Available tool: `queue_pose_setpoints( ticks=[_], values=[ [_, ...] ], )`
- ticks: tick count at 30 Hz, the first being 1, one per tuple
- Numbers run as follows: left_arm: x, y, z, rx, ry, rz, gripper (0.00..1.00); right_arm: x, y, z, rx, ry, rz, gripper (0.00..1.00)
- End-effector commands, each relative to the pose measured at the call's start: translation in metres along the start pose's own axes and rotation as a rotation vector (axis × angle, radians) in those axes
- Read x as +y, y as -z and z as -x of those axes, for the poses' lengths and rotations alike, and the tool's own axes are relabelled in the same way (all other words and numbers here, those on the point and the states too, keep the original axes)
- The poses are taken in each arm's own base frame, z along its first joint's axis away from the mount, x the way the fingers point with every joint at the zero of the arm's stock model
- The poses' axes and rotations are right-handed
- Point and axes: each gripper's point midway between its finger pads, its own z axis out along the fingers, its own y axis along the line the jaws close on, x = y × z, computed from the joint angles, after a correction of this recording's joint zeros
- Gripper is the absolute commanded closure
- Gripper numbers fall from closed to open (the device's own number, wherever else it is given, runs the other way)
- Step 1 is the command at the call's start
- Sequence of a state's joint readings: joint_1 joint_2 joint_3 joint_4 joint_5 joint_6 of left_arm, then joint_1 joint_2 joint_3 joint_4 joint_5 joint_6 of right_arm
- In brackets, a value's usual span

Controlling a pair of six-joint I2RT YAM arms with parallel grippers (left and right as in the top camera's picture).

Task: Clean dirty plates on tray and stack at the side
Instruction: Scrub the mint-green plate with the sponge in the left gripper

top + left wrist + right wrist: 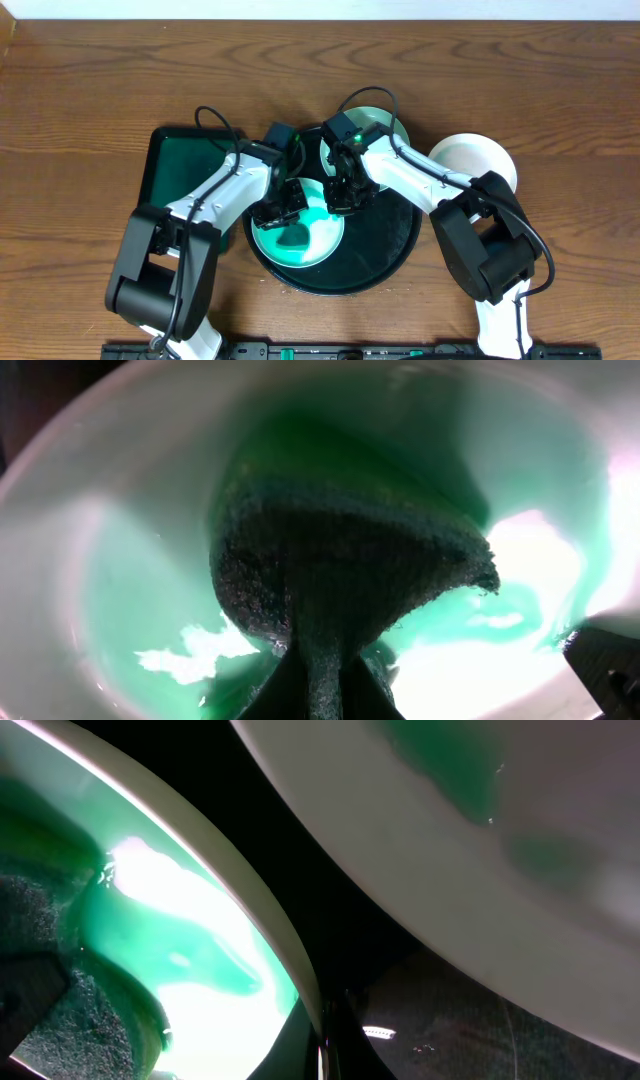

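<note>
A plate (pixel 300 245) covered in a green smear lies on the left part of the round black tray (pixel 390 265). My left gripper (pixel 283 207) is shut on a dark green sponge (pixel 340 560) and presses it onto this plate (pixel 120 610). My right gripper (pixel 340 198) is shut on the plate's right rim (pixel 265 910), with its jaws (pixel 325 1045) on either side of the edge. A second plate (pixel 385 120) with green in it sits at the tray's back edge and also shows in the right wrist view (pixel 450 840). A third, white plate (pixel 478 160) lies on the table right of the tray.
A dark green rectangular tray (pixel 175 165) lies left of the round tray, under my left arm. The wooden table (pixel 90 90) extends around both trays. My two arms meet close together over the round tray's left half.
</note>
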State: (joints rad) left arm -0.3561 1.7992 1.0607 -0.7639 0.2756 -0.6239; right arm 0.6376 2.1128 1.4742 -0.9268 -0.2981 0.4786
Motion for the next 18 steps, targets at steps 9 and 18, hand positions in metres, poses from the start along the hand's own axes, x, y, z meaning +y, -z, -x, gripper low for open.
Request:
queue_pose_setpoints(
  ticks=[9, 18],
  values=[
    [0.059, -0.012, 0.006, 0.006, 0.114, 0.193, 0.93, -0.011, -0.012, 0.000, 0.018, -0.009, -0.040, 0.99],
    [-0.018, -0.019, -0.020, 0.128, -0.038, -0.123, 0.93, -0.011, -0.012, 0.000, 0.019, -0.010, -0.040, 0.99]
  ],
)
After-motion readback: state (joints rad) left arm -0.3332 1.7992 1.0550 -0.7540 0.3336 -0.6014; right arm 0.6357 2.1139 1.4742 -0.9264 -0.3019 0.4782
